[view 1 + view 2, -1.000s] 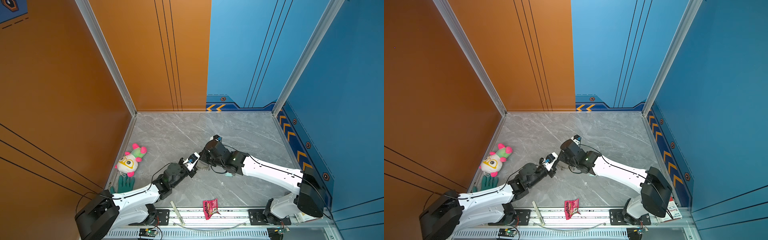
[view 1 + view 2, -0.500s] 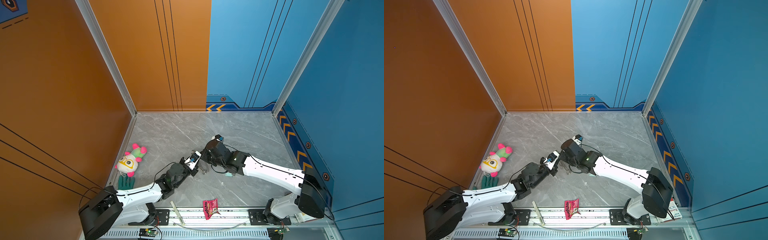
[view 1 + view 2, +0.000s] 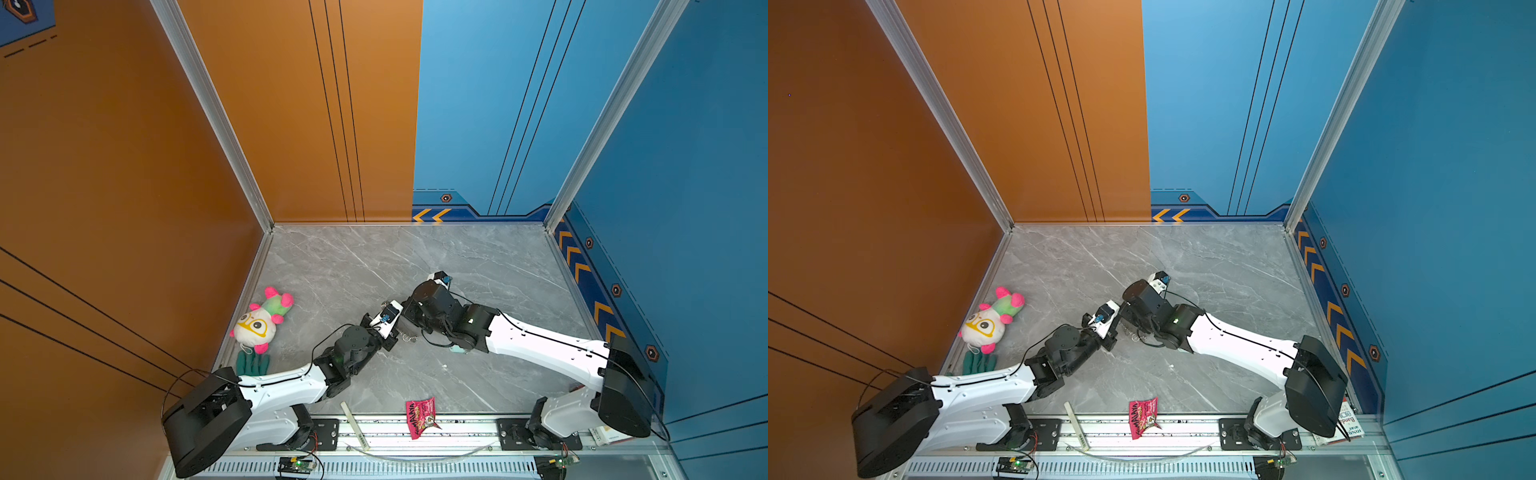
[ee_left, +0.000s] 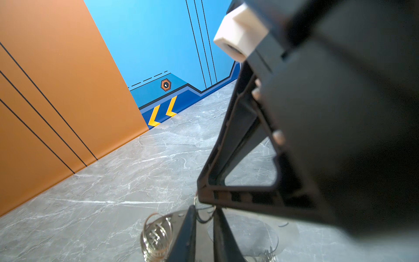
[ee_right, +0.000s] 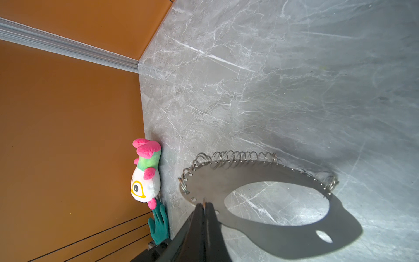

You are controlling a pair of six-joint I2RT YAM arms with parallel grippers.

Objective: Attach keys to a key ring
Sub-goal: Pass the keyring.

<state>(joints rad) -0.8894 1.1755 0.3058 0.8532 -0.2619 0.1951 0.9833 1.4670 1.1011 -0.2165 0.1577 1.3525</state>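
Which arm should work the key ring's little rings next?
Probably left: the right gripper is shut on the key ring, while the left gripper sits at its small rings.

grey white-veined tabletop [image 3: 478, 257], orange wall [image 3: 124, 166], blue wall [image 3: 478, 104], yellow chevrons [image 3: 432, 215], pink-green-white plush [image 3: 262, 318], teal glove [image 3: 252, 363], red packet [image 3: 420, 417], silver-grey key ring [image 5: 210, 179]

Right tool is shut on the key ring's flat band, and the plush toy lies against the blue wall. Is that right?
Not quite. The plush toy lies against the orange wall, not the blue one; the right wrist view shows it. The rest holds: the right tool is shut on the key ring's flat band.
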